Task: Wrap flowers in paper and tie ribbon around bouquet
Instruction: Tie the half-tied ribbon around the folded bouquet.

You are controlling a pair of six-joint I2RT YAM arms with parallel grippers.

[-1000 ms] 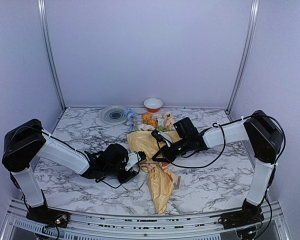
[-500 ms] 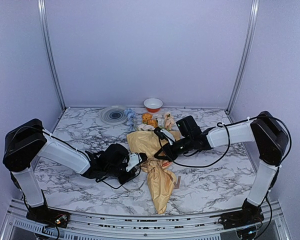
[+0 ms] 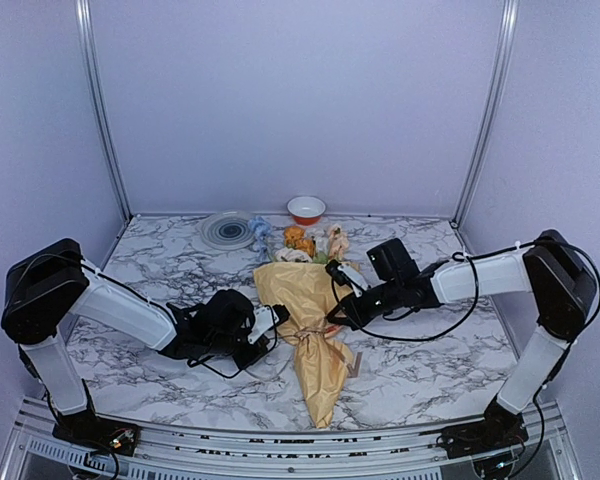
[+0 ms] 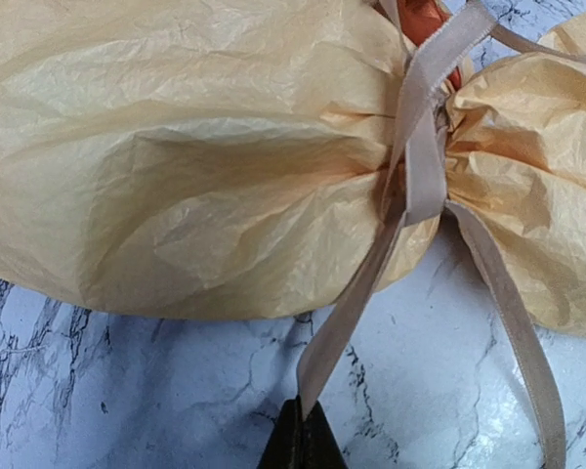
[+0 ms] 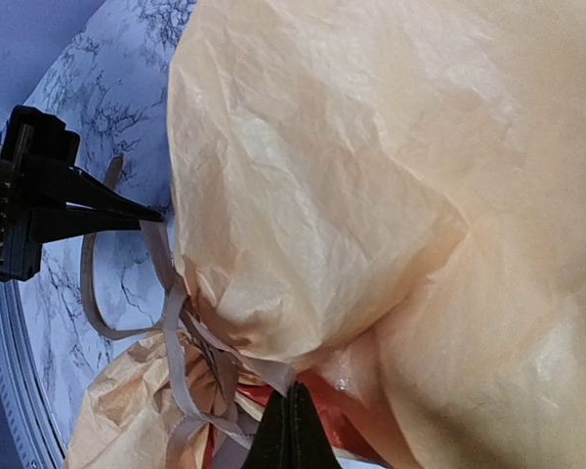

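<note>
bouquet (image 3: 320, 375): heads far, tip near, between both arms | ribbon (image 4: 422, 171): cinched across its waist | left fingers (image 4: 295, 447): clamped on left tail | right fingers (image 5: 291, 438): clamped, seemingly on right tail

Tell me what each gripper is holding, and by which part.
Left gripper pinches the ribbon by a loose tail, away from the bouquet. Right gripper is shut at the tied neck, seemingly on another ribbon strand.

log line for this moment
left pincer: shut on thin beige ribbon | right pincer: shut on ribbon | tan-yellow paper bouquet: cinched at waist
</note>
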